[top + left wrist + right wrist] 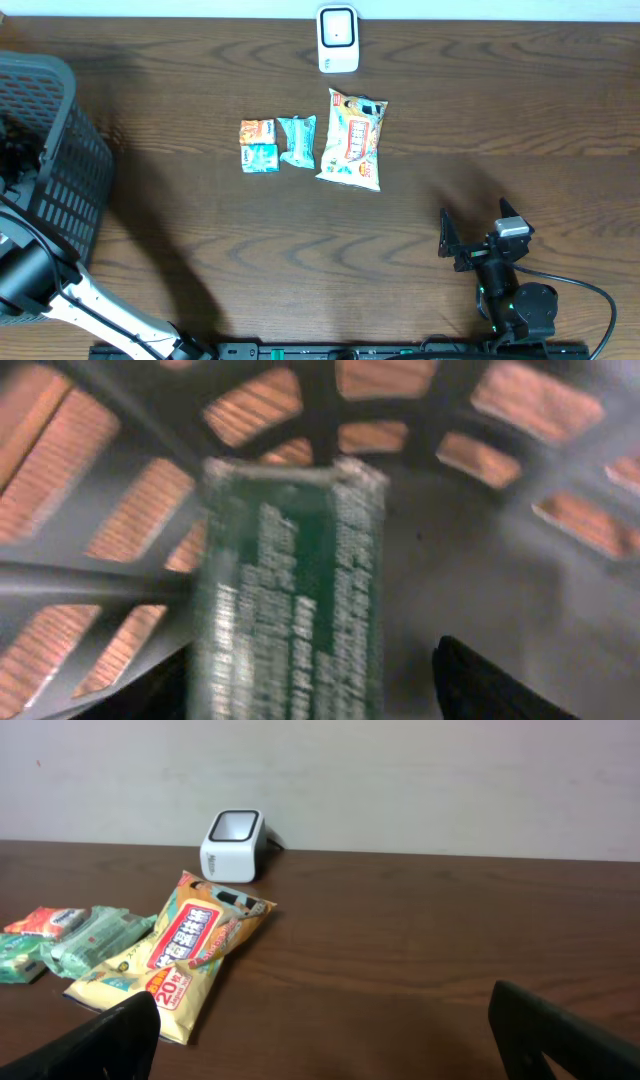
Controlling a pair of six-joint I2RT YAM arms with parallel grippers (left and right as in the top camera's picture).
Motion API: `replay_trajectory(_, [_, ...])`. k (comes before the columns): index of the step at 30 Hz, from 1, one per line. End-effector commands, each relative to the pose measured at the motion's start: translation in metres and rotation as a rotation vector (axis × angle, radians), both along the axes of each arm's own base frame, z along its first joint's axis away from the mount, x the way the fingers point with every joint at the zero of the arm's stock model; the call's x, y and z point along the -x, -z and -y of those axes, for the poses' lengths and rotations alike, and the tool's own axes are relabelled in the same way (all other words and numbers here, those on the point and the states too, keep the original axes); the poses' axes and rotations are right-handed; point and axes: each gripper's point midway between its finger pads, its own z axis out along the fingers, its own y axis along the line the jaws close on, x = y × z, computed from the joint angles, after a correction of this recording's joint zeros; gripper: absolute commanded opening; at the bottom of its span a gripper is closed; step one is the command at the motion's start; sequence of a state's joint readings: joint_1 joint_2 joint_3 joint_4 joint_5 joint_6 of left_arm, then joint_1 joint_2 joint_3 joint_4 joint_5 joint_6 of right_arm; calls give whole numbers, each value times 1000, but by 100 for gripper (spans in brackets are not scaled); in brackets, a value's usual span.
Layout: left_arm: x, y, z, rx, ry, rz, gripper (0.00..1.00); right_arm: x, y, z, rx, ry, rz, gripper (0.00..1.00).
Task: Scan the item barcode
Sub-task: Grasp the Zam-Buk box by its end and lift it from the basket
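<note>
- Basket [60, 150] job: the left jaws are down inside it, straddling a green packet [290, 590], I'd guess to fish it out for the scanner [338, 40]. They're closing but haven't clamped it yet.
- Packet's long axis runs straight away from the wrist camera, far short end toward the basket wall, printed side facing the camera.
- Right jaws are wide apart and empty, well up over the right side of the table [500, 120], probably just out of the way.

A green rectangular packet with fine white print [290, 600] shows blurred inside a grey plastic lattice basket [480, 560] — its long side runs up the view, its lower end out of frame. The white boxy barcode scanner with a dark window [338, 38] stands upright at the far edge of the brown wooden table [500, 100].
</note>
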State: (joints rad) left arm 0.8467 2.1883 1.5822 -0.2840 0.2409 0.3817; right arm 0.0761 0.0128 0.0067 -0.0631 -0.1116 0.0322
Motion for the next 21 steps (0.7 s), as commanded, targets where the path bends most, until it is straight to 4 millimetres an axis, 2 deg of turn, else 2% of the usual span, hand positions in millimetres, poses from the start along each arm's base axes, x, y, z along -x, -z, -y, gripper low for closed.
replay_trajectory(1, [4,12,-1,38,-53,0,65,0,0,-1,14,-4,2,99])
replay_trajectory(3, [4,11,-1,36,-53,1,64,0,0,-1,14,-4,2,99])
replay_trajectory(5, [4,11,-1,34,-54,3,59,0,0,-1,14,-4,2,99])
replay_trajectory(8, [3,10,-2,31,-54,6,41,0,0,-1,14,-4,2,99])
replay_trajectory(9, [3,10,-2,31,-54,6,39,0,0,-1,14,-4,2,99])
replay_trajectory(14, [3,9,-3,30,-57,10,38,0,0,-1,14,-4,2,99])
replay_trajectory(19, [1,-1,-4,18,-62,26,37,0,0,-1,14,-4,2,99])
replay_trajectory(21, [1,-6,-4,12,-62,32,24,0,0,-1,14,-4,2,99])
